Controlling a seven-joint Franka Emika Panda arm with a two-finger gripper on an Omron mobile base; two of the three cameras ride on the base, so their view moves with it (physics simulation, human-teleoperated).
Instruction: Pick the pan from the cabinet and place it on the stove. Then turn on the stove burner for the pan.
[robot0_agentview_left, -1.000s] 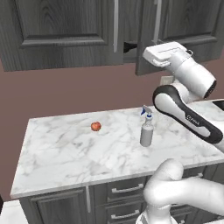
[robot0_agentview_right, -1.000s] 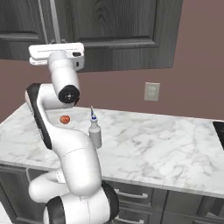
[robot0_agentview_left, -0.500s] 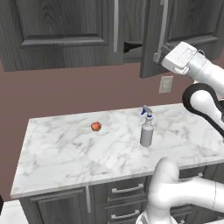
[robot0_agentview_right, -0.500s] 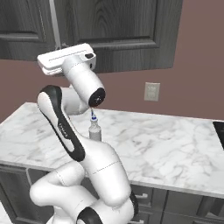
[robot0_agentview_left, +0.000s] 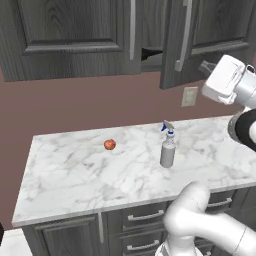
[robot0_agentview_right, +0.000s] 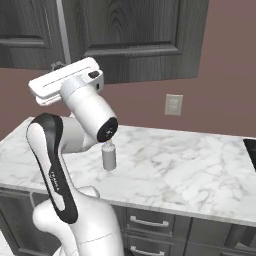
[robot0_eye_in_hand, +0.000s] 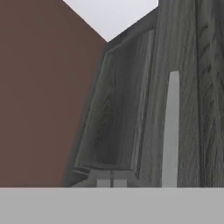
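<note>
White marble bench (robot0_agentview_left: 75, 175) runs across the foreground above dark drawer fronts, with the arm's pale base rising in front of it. On the marble stand a grey spray bottle (robot0_agentview_left: 168, 150) with a blue nozzle and, well apart to its left, a small orange-red fruit (robot0_agentview_left: 109, 144). A pale wall outlet (robot0_agentview_right: 173, 104) sits on the maroon wall behind.

Above that, the claw (robot0_agentview_left: 206, 67) is raised to the level of the cabinet (robot0_agentview_left: 75, 40), close to the lower edge of the partly swung-open door (robot0_agentview_left: 210, 35). Its fingertips are pressed together and, as far as the pictures tell, pinch nothing. The hand view looks along the door's grey panel and one long silver bar handle (robot0_eye_in_hand: 170, 131), with the maroon wall off to one side.

The pan can be made out only in part; the gap (robot0_agentview_left: 152, 52) between the doors shows a black piece of it, inside on the shelf. At the far right edge of the right base view a sliver of the black stove (robot0_agentview_right: 250, 150) meets the marble.

My judgement: a frying pan is rigid and fairly heavy, with weight toward the bowl, so it will tip if held far out on the handle. Gripping the straight handle close to the bowl, squarely across its width, should keep it level on the way to the stove.
</note>
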